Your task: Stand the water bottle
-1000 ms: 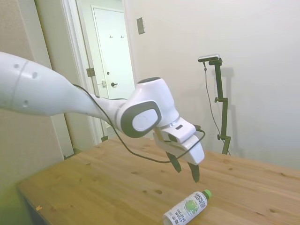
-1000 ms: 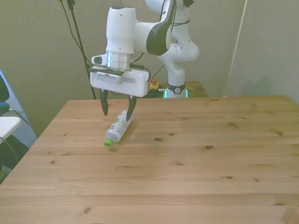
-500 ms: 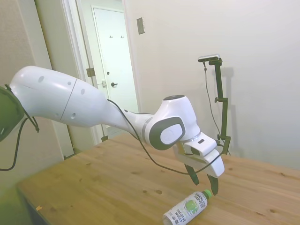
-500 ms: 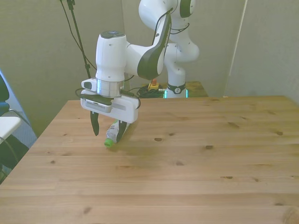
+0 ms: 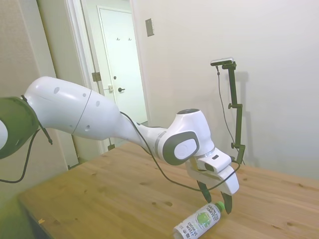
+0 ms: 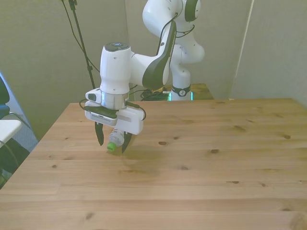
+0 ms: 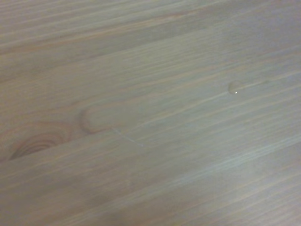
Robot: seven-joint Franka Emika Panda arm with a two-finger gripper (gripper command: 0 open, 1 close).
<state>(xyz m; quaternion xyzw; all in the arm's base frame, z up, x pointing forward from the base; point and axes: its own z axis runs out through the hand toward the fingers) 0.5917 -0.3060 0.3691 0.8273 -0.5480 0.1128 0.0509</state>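
The water bottle point(image 6: 115, 139) lies on its side on the wooden worktop point(image 6: 201, 172). The tool point(image 6: 112, 141) has been lowered over the last second, and its spread fingers now straddle the green cap point(image 6: 111, 146); nothing is gripped yet.

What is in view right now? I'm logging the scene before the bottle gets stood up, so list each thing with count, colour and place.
water bottle: one, clear plastic with white label and green cap, lying on its side on the table near the front view's left, cap end between the pincer's fingers.
table: one, light wood with knots, filling the lower part of the side and front views; the wrist view shows only its bare planks.
door: one, white, closed, behind the table in the side view.
arm: one, white with grey joints, reaching down over the table.
pincer: one, white body with dark fingers, open, lowered astride the bottle's cap end.
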